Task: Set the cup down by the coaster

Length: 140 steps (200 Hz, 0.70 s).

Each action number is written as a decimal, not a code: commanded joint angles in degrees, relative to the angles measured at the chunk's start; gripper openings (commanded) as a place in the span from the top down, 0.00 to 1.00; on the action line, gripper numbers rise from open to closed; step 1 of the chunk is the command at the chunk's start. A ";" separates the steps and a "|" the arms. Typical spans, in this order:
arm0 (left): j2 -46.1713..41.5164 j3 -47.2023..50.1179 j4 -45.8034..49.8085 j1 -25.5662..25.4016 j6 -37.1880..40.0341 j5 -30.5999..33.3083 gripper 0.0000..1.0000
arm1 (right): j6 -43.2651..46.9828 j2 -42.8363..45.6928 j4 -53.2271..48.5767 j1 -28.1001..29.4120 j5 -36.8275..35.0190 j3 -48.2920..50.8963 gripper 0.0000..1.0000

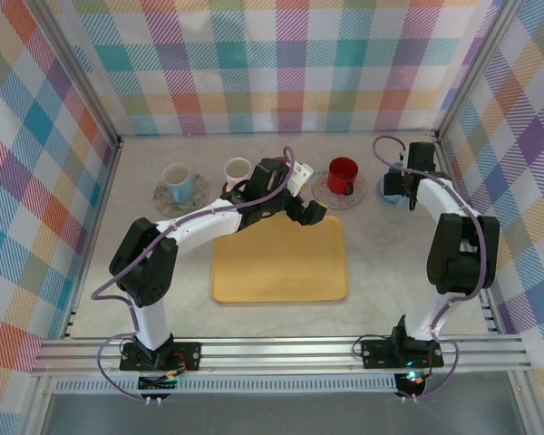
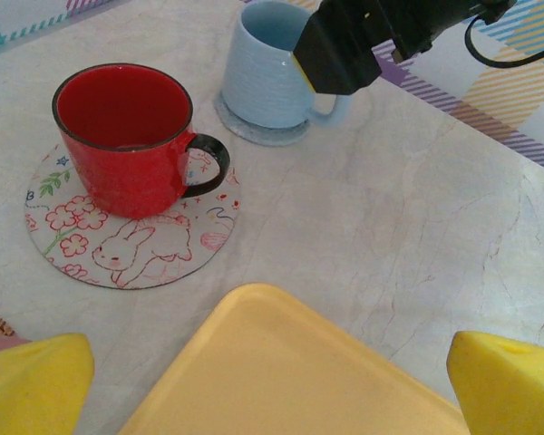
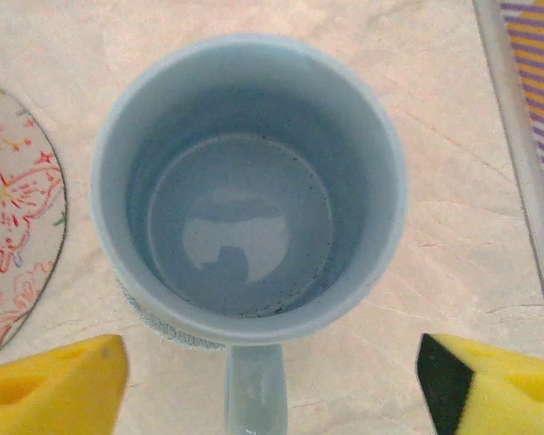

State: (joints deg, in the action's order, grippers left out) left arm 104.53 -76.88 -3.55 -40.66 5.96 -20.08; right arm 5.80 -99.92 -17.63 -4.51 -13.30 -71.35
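The right gripper [image 3: 272,385] hangs over the blue cup [image 3: 245,208], its yellow pads [image 3: 50,385] spread wide and clear of the handle. The cup stands upright at the far right of the table [image 1: 381,254], apparently on a small grey coaster [image 2: 263,138], right of the red mug [image 2: 122,136]. Placement looks done; only 1 step, pulling the arm away, seems left. The left gripper [image 2: 272,381], fingers wide and empty, hovers above the yellow tray [image 1: 281,272].

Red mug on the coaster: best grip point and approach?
Probably the rim of the red mug, from above, one finger inside, one outside. It stands upright and open on its coaster; its handle juts sideways, so take the wall opposite.
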 commanded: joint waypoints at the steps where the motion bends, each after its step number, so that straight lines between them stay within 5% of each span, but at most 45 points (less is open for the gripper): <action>1: -1.17 -2.95 0.63 -1.76 2.08 -0.36 0.00 | -1.58 3.58 -0.39 0.36 -0.15 -0.04 0.07; 10: -1.42 -3.41 0.93 -2.05 2.34 -0.10 0.00 | -1.58 4.58 -0.47 0.33 -0.23 0.13 0.00; 75: -7.57 -4.00 -0.35 -3.86 3.01 6.91 0.00 | -3.21 14.22 -0.81 0.39 5.45 2.05 0.01; 140: -24.17 5.06 -5.94 -4.00 3.66 25.50 0.00 | -6.74 29.49 11.54 0.43 19.47 14.37 0.01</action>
State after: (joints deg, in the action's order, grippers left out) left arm 87.53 -75.59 -5.82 -44.16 8.10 -5.13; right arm 1.67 -75.99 -14.31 -4.47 -1.30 -62.24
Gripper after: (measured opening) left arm 0.996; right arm 0.988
